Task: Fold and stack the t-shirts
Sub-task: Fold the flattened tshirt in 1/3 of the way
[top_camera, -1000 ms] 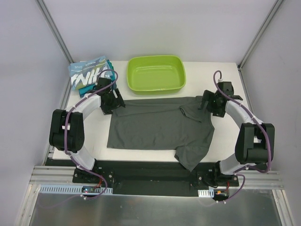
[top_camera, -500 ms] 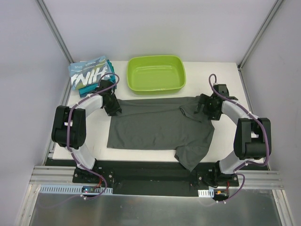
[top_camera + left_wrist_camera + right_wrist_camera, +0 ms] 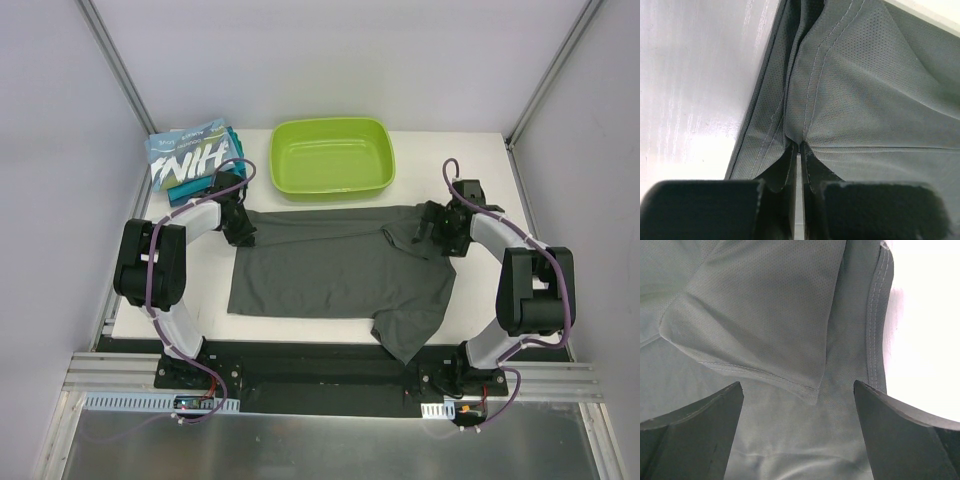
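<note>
A dark grey t-shirt (image 3: 330, 265) lies spread on the white table (image 3: 195, 290), one sleeve hanging over the near edge. My left gripper (image 3: 240, 228) is at its far left corner. In the left wrist view that gripper (image 3: 799, 145) is shut, pinching a stitched fold of the grey cloth (image 3: 860, 85). My right gripper (image 3: 432, 232) stands over the shirt's far right corner. Seen from the right wrist, it (image 3: 797, 384) is open wide above a folded-over sleeve (image 3: 760, 315), with cloth between the fingers but not gripped. A light blue t-shirt with white letters (image 3: 185, 152) lies at the far left on teal ones (image 3: 186, 188).
A lime-green tub (image 3: 332, 157) stands at the back middle, just beyond the grey shirt's far edge. Bare table (image 3: 690, 75) shows left of the pinched corner, and bare table (image 3: 925, 315) right of the sleeve. Grey walls close in both sides.
My left gripper has shut on the grey shirt's far left corner. The right gripper has shifted slightly inward over the sleeve and stayed open.
</note>
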You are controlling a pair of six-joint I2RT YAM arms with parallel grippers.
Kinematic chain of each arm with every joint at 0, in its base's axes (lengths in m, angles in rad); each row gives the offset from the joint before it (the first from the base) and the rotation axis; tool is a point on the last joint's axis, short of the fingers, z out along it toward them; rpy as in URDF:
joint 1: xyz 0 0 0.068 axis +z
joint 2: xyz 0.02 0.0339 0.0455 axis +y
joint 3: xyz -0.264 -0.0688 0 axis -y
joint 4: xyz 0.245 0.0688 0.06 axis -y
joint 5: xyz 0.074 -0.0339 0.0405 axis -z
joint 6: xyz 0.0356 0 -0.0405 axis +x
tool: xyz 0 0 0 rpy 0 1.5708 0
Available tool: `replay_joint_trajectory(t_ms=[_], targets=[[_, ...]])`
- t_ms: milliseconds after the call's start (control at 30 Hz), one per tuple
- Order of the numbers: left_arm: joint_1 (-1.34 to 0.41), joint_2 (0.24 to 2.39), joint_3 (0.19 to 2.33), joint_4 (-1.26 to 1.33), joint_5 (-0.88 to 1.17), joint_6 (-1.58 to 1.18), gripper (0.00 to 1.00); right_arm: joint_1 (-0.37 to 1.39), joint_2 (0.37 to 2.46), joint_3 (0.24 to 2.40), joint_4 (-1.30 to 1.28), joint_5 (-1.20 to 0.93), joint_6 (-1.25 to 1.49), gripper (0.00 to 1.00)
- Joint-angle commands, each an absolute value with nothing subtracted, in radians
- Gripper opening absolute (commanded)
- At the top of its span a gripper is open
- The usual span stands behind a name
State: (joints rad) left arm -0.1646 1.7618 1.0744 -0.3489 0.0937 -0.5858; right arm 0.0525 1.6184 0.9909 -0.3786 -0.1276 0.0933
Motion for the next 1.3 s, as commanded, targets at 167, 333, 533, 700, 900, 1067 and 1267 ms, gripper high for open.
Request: replay_joint_trajectory(t_ms=[167, 333, 533, 700, 900, 1067, 1267], targets=[[-0.173, 1.732, 1.104, -0.360, 0.084, -0.568, 0.00, 0.060, 1.631, 0.999, -0.385, -0.140, 0.118, 0.89], [-0.173, 1.710, 1.114, -0.365, 0.072, -0.568, 0.00, 0.060, 1.628, 0.996, -0.377, -0.169, 0.126, 0.85], [-0.173, 1.707, 1.127, -0.379, 0.081, -0.558, 0.04, 0.061, 1.652, 0.989, -0.365, -0.236, 0.130, 0.81], [-0.173, 1.712, 1.137, -0.385, 0.083, -0.557, 0.04, 0.063, 1.670, 0.996, -0.354, -0.255, 0.133, 0.79], [-0.175, 1.701, 1.146, -0.391, 0.081, -0.555, 0.08, 0.072, 1.690, 1.009, -0.351, -0.221, 0.137, 0.78], [-0.175, 1.701, 1.155, -0.391, 0.083, -0.552, 0.01, 0.075, 1.677, 1.017, -0.344, -0.207, 0.137, 0.72], [-0.175, 1.690, 1.164, -0.391, 0.077, -0.549, 0.00, 0.077, 1.674, 1.023, -0.334, -0.187, 0.146, 0.54]])
